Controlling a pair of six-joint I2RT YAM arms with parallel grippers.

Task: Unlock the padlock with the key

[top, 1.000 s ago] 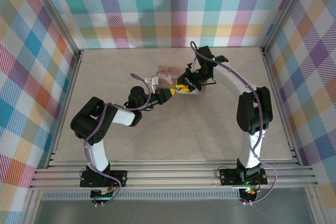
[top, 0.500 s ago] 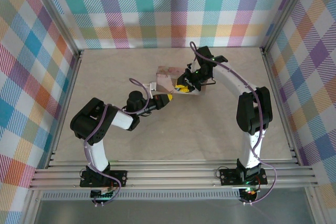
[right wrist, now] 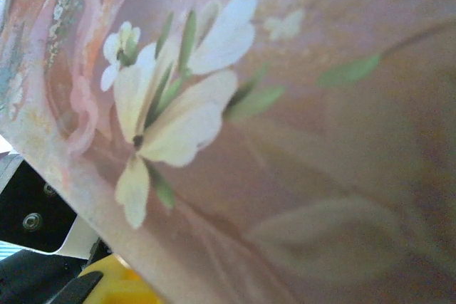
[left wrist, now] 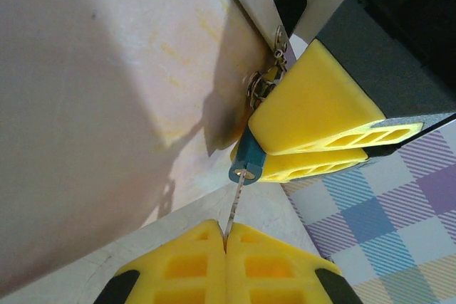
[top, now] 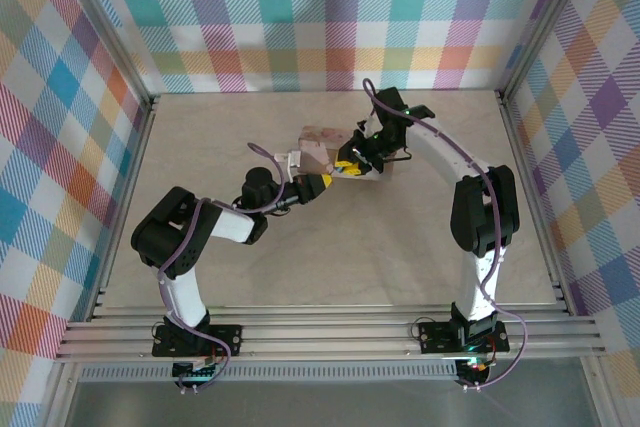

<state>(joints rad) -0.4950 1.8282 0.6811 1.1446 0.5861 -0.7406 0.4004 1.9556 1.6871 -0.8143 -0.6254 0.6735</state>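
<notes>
Obs., mid-task. The pink floral rectangular tin (top: 316, 139) sits on the pale bench (top: 400, 247) at about 12 o'clock from bench centre, and both arms meet at its near side. The right claw (left wrist: 251, 149), reaching in from 3 o'clock, is clenched on the tiny blue-bodied padlock (left wrist: 247, 162). The padlock hangs at the tin's front by its thin metal shackle (left wrist: 262, 90), keyhole end turned toward 7 o'clock. The left claw (left wrist: 225, 229), coming in from 7 o'clock, is clenched tight on the thin dull-metal key (left wrist: 234, 201). The blade tip touches the keyhole; how deep it has gone I cannot tell. Judged done: key in hand, padlock steadied, key lined up and at least started in. Judged left: seat the blade fully, turn it, and free the shackle, which from here shows no sign of having sprung.
</notes>
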